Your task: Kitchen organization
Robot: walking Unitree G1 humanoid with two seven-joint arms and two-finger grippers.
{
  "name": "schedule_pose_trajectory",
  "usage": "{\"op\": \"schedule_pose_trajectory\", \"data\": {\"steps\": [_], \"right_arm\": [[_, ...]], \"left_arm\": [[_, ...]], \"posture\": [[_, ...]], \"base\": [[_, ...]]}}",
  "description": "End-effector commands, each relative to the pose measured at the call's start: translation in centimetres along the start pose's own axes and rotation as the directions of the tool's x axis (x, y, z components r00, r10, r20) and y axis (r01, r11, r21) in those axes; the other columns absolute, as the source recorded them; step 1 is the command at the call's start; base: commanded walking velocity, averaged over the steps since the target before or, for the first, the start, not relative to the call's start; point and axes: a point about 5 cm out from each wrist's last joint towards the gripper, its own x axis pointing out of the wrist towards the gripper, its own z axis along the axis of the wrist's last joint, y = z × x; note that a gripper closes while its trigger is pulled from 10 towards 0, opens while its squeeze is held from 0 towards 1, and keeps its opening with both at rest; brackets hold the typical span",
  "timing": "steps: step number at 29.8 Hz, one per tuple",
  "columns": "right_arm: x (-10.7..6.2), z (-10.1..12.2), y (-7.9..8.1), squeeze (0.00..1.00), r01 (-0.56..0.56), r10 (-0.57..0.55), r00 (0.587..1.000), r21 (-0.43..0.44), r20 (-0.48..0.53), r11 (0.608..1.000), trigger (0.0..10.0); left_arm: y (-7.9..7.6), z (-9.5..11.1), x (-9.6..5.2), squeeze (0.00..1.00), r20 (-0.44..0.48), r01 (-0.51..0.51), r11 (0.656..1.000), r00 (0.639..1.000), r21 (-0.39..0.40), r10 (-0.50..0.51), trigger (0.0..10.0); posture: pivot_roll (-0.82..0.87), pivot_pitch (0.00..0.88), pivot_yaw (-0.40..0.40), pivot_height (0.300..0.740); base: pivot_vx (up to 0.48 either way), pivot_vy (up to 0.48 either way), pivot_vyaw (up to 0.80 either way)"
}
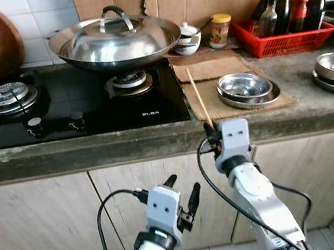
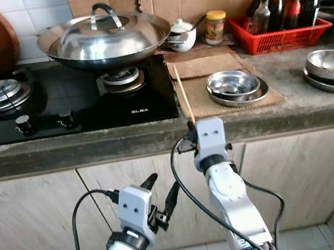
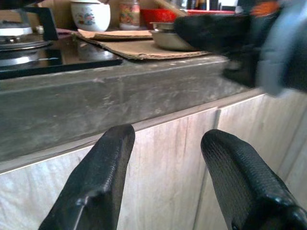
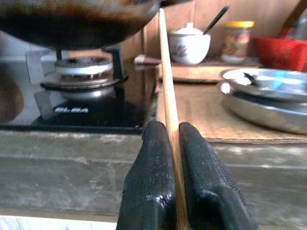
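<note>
From the left eye, a lidded wok (image 1: 115,41) sits on the stove (image 1: 75,101); right of the stove, steel bowls (image 1: 246,88) rest on a cardboard mat (image 1: 223,82), and beyond them a red basket (image 1: 283,38) holds sauce bottles (image 1: 290,0). The right gripper (image 1: 209,132), at the counter edge (image 1: 95,149) right of the stove, clamps a chopstick (image 1: 198,95). The left gripper (image 1: 184,195) hangs below with fingers apart.

In the right wrist view, both fingers (image 4: 153,187) pinch the chopstick; the wok's top is cut off.
</note>
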Motion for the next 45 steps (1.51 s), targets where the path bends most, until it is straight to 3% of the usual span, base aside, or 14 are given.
{"op": "schedule_pose_trajectory", "data": {"steps": [1,2,4,15,45], "right_arm": [[-0.7,0.9,-0.4,0.0,0.004,-0.004,0.999,-0.002,0.043,1.0,6.3],[-1.1,0.9,-0.4,0.0,-0.005,0.006,0.999,-0.009,0.04,1.0,9.8],[-1.4,0.8,-0.4,0.0,-0.018,0.018,0.999,-0.01,0.04,1.0,10.0],[-5.0,0.5,-0.7,0.0,-0.044,0.042,0.998,0.033,0.052,0.999,10.0],[-5.9,-0.7,0.3,0.0,-0.073,0.074,0.997,0.034,-0.02,0.997,10.0]], "left_arm": [[0.2,-0.1,0.1,0.0,0.0,-0.009,1.0,1.0,0.014,0.009,10.0],[0.2,-0.1,0.1,0.0,-0.002,-0.01,1.0,1.0,0.016,0.01,10.0],[0.2,-0.1,0.1,0.0,-0.004,-0.012,1.0,1.0,0.018,0.012,10.0],[0.2,-0.4,0.3,0.0,-0.006,-0.001,0.999,1.0,0.032,0.001,10.0],[0.1,-0.6,0.4,0.0,-0.009,-0.003,0.999,1.0,0.042,0.003,10.0]], "posture": [[0.01,0.0,-0.065,0.74],[0.01,0.0,-0.063,0.74],[0.01,0.0,-0.059,0.74],[0.0,0.0,-0.042,0.74],[-0.01,0.0,-0.046,0.74]], "base": [[0.0,0.0,0.0],[0.0,0.0,0.0],[0.0,0.0,0.0],[0.0,0.0,0.0],[-0.342,0.0,0.0]]}}
